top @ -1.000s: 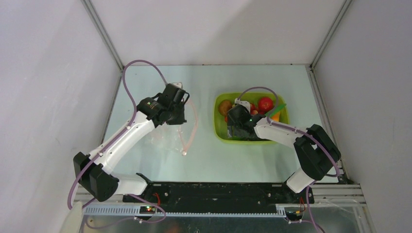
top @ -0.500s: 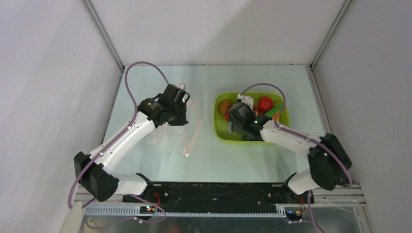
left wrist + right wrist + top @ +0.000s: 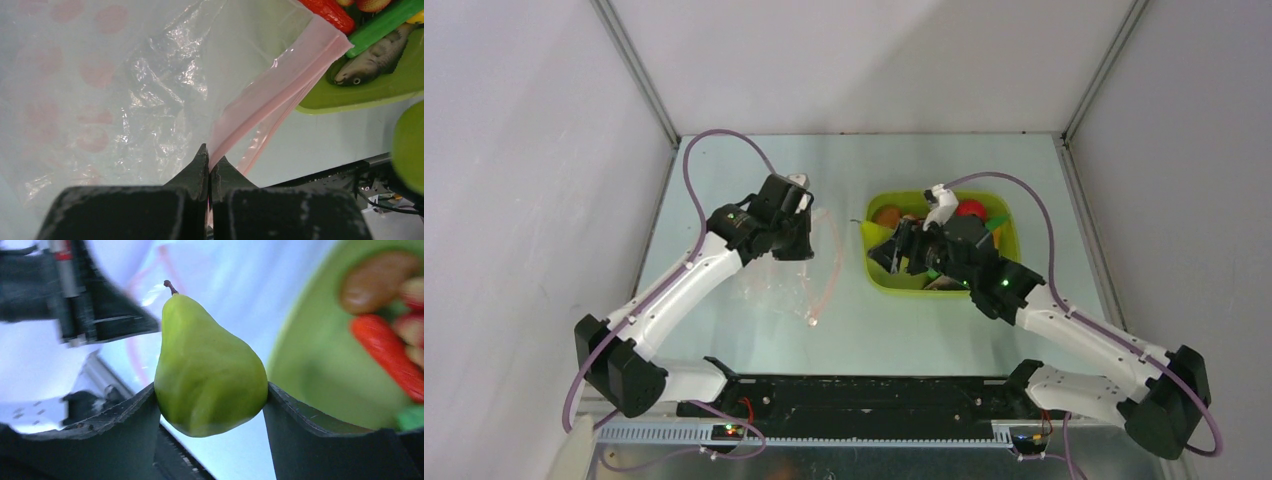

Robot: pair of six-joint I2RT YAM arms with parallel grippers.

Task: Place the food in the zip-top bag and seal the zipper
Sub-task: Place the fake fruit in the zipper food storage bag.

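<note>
The clear zip-top bag (image 3: 774, 285) lies on the table left of the green tub (image 3: 904, 285). My left gripper (image 3: 210, 159) is shut on its pink zipper (image 3: 280, 85), holding one lip of the mouth up. A green toy pear (image 3: 207, 365) is pinched between the fingers of my right gripper (image 3: 211, 386), lifted over the tub's left rim and pointing toward the bag (image 3: 150, 90). From above, the pear (image 3: 869, 234) shows just left of the right gripper (image 3: 892, 250). More food stays in the tub: a red tomato (image 3: 970, 208), a brown kiwi (image 3: 886, 214), a dark fish (image 3: 372, 57), a green pod (image 3: 385, 25).
The tub (image 3: 370, 92) stands close to the bag's mouth, at centre right. White walls with metal corner posts enclose the table on three sides. The black base rail (image 3: 874, 395) runs along the near edge.
My right gripper closed on the pear, rose out of the tub and swung left toward the bag. The right elbow dropped to the near right. The left arm and bag stayed put.
</note>
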